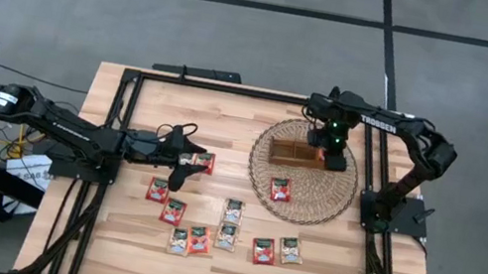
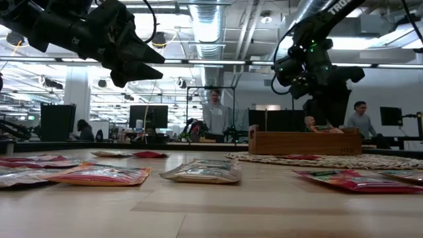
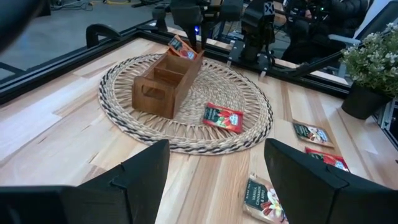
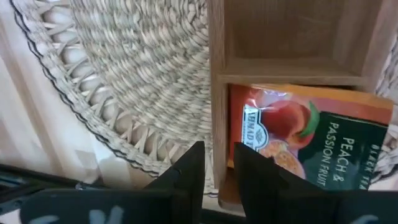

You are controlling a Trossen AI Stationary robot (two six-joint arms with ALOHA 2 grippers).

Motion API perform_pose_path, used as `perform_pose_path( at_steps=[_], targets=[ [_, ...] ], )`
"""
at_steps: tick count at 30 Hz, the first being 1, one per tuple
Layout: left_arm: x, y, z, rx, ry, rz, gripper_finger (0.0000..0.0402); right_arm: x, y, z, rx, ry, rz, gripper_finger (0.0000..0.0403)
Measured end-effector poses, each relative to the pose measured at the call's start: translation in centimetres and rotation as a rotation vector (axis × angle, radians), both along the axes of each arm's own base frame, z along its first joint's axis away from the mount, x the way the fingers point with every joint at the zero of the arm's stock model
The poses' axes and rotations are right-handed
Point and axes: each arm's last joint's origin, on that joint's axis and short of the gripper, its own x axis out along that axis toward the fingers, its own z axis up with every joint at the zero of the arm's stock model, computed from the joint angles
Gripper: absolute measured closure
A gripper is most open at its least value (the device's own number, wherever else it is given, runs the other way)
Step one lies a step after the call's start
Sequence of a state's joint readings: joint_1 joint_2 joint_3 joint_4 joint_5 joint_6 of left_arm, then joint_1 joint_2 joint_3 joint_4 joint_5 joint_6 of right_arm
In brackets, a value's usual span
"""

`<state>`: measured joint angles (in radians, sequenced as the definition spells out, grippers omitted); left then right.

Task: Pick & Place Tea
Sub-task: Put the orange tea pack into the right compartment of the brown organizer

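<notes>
Right claw (image 1: 332, 159), fingers nearly together and empty, poised at the right end of the tray (image 1: 293, 153), which sits on the mat (image 1: 333, 201). The wrist view shows a red sachet (image 4: 305, 140) already lying tilted in the tray's end compartment, just beyond the fingertips and apart from them; this delivery looks complete. To finish the step cleanly, the claw should rise straight up so neither finger catches the tray wall or drags the sachet's raised edge.

Left claw (image 1: 180, 168), spread wide and holding nothing, hangs above the counter (image 1: 228, 114) at its left middle, just beside a sachet (image 1: 205, 160). For a sound pick it should come down squarely over one packet with the fingers astride it; these flat packets offer little to pinch. One more sachet (image 1: 280, 189) lies on the mat near the tray; most of the remaining sachets (image 1: 226, 237) are scattered on the counter's near half.
</notes>
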<state>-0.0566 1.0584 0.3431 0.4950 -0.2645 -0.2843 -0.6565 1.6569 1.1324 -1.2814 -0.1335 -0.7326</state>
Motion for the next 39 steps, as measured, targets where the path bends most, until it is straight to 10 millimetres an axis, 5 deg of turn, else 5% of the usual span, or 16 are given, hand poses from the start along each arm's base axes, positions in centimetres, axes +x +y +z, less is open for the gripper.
perform_pose_path(
  at_steps=[18,39],
  targets=[
    [-0.1,0.0,-0.2,-0.016,0.019,0.004,0.0145,-1.4,-0.5,-2.1,0.002,-0.005,-0.055,0.0326],
    [-0.1,0.0,-0.2,-0.021,0.018,0.005,0.0145,-0.5,-1.8,-1.0,-0.058,-0.07,-0.119,0.0326]
  ],
)
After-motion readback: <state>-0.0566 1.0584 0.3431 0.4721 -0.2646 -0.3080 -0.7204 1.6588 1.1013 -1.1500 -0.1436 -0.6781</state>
